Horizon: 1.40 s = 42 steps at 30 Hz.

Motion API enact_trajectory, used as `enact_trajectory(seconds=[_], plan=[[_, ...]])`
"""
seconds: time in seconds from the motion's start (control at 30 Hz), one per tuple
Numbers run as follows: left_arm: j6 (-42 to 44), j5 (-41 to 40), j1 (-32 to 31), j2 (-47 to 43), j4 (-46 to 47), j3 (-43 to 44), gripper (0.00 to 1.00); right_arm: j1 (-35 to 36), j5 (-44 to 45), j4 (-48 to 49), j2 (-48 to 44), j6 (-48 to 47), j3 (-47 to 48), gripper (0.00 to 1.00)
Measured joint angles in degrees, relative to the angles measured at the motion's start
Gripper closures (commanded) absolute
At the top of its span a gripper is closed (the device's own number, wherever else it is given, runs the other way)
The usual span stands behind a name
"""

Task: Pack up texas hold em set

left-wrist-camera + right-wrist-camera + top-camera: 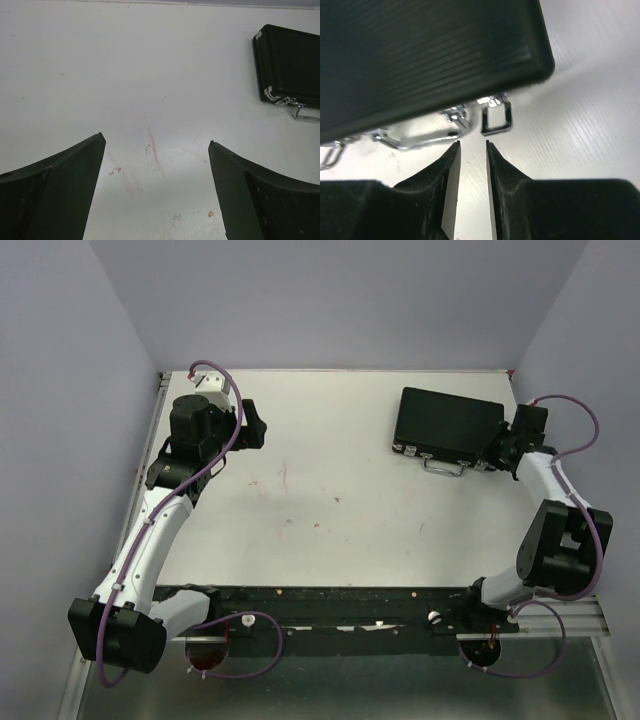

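arms (pixel 150 530): white links, black joints | cables (pixel 238 418): purple | right gripper (pixel 473 145): black

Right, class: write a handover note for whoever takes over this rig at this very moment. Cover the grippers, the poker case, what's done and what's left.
Left gripper: wide open, empty, over the white table, far left.
Right gripper: jaws nearly together with a narrow gap, holding nothing, just in front of a silver latch beside the handle.
Black briefcase: lying flat at the far right, lid down.
Done: the case is closed, with no chips or cards visible outside it.
Left: probably fastening the latches. Whether they are snapped shut cannot be told.
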Motion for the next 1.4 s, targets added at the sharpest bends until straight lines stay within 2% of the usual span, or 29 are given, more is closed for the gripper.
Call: enact_trajectory(seconds=[0.23,0.63,1.4], plan=[[-0.02,-0.02,0.0,0.0,0.02,0.0,0.01,-0.11,0.33,-0.39,1.73,-0.72,5.6,0.68],[-0.02,0.0,0.0,0.0,0.02,0.0,0.01,-0.2,0.39,-0.76,5.44,-0.63,1.81,0.7],[0.0,-0.02,0.0,0.0,0.02,0.0,0.01,-0.85,0.37,2.86,11.98,-1.44,2.49,0.72]])
